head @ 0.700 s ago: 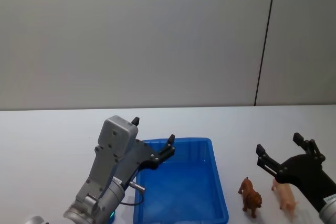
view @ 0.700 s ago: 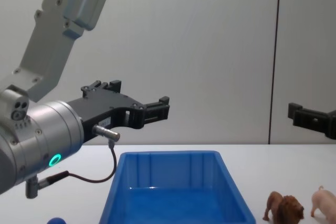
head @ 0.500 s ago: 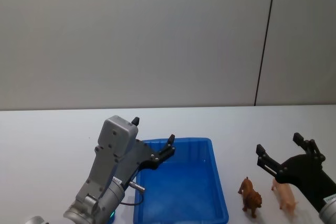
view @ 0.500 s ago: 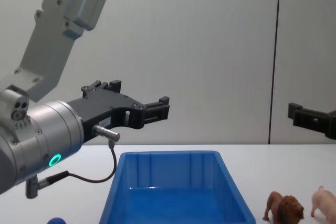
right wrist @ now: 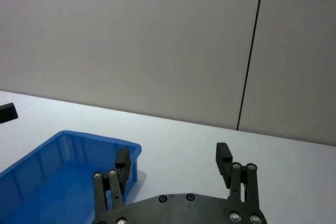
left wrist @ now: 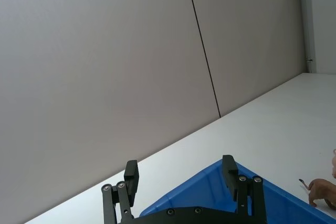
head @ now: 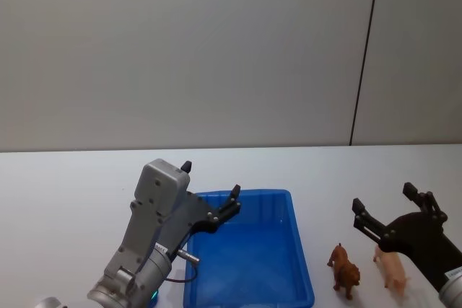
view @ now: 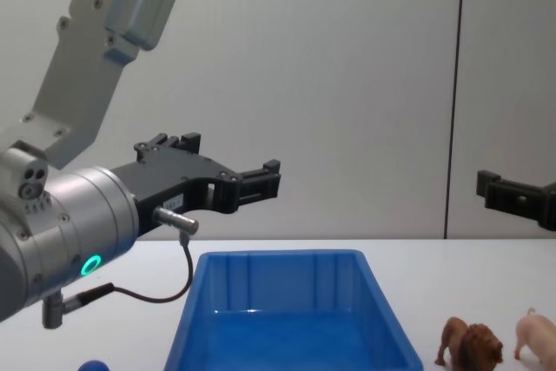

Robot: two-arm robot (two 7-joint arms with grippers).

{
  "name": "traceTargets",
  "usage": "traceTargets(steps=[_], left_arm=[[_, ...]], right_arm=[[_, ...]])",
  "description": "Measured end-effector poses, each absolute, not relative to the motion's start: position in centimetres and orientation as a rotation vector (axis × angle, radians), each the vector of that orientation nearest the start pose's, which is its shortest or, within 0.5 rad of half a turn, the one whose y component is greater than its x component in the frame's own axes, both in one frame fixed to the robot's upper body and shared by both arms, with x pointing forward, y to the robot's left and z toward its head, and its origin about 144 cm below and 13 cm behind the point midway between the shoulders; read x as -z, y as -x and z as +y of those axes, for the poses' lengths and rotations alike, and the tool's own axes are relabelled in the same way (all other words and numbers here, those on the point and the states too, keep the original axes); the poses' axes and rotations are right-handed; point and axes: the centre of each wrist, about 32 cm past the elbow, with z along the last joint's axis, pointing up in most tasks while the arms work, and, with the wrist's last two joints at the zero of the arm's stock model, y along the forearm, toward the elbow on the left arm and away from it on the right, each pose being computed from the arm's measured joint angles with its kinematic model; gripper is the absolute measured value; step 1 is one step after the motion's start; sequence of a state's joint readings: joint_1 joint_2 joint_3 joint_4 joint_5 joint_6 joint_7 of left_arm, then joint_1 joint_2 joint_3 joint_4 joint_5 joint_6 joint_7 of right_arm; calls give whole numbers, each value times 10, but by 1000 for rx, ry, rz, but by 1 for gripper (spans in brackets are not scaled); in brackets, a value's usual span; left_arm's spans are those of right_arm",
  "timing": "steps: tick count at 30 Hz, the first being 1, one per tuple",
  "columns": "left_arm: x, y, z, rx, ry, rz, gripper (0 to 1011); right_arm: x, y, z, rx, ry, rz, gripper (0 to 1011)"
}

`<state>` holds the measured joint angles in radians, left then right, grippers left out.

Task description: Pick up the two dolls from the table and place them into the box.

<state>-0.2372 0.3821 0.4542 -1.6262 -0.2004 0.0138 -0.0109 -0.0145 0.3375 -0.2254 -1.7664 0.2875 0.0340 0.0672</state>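
My left hand [head: 210, 179] and right hand [head: 382, 198] gape wide, both empty.
Left hovers by the box's [head: 260, 193] 10 o'clock corner; lion [head: 345, 270] and pig [head: 393, 270] stand on the tabletop [head: 72, 192] at its 3 o'clock.

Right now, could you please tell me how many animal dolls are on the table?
2. The brown lion doll stands just right of the blue box; the pink pig doll stands beside it, farther right.

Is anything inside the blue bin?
Empty. The rectangular blue plastic bin has a bare floor; brown lion figurine and pink pig figurine stand outside.
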Motion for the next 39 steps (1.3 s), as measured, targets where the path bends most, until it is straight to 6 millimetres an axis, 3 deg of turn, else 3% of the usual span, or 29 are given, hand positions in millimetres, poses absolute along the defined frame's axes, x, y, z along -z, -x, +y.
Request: traceTargets(steps=[13,39], left_arm=[[-1204,-492,198,-1124,-61,-268,1001],[-1204,-492,198,-1124,-61,-268,1001]], right_arm=[[-1185,-446,-251,1217,25,-40,1001],[-1147,-443,-280,1205,266,101,1001]])
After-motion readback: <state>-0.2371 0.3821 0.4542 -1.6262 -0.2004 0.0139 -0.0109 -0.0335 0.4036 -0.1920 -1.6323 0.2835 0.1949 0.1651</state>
